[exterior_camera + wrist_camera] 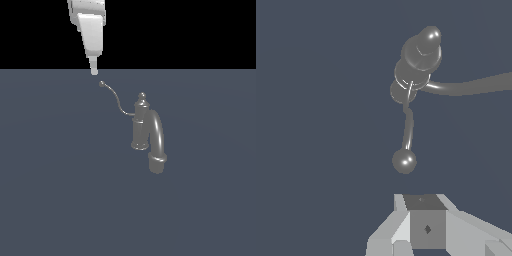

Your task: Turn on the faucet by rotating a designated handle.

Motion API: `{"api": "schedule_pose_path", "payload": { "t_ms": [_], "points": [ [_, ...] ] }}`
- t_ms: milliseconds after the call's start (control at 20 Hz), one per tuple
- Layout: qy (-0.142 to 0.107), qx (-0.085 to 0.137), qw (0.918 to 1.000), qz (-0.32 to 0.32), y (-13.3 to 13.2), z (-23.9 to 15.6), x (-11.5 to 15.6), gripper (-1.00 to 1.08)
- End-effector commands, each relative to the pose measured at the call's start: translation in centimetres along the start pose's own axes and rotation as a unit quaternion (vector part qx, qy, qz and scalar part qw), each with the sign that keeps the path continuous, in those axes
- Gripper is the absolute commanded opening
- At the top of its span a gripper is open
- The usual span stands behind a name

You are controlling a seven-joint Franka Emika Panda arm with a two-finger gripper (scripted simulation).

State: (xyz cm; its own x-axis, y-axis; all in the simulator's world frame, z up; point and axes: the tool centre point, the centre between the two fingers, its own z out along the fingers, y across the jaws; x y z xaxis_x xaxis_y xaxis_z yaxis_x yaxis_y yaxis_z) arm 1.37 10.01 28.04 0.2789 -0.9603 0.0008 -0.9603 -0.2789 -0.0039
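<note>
The faucet (148,131) stood on the grey floor (55,200), its handle (116,99) stretched toward the gripper (94,71). The approach step was judged underway; jaw spacing could not be told. A sideways push against the ball tip (404,161) seemed required next.

The faucet (418,60) is seen from above — stacked rings under a knob finial. Its thin handle (407,127) ends in a ball tip, near the gripper (423,222) but apart — the spout runs off frame.
</note>
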Motion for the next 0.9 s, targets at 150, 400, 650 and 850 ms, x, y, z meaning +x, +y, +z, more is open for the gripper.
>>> {"api": "schedule_pose_path", "payload": {
  "t_ms": [150, 400, 650, 850],
  "points": [
    [0.001, -0.001, 0.9982, 0.059, -2.2, 1.9, 1.8, -1.00],
    [0.001, -0.002, 0.9950, 0.100, -3.6, 3.1, 3.2, -1.00],
    [0.001, -0.002, 0.9922, 0.125, -4.4, 3.8, 4.1, -1.00],
    [0.000, -0.002, 0.9913, 0.131, -4.6, 4.0, 4.3, -1.00]
  ]
}}
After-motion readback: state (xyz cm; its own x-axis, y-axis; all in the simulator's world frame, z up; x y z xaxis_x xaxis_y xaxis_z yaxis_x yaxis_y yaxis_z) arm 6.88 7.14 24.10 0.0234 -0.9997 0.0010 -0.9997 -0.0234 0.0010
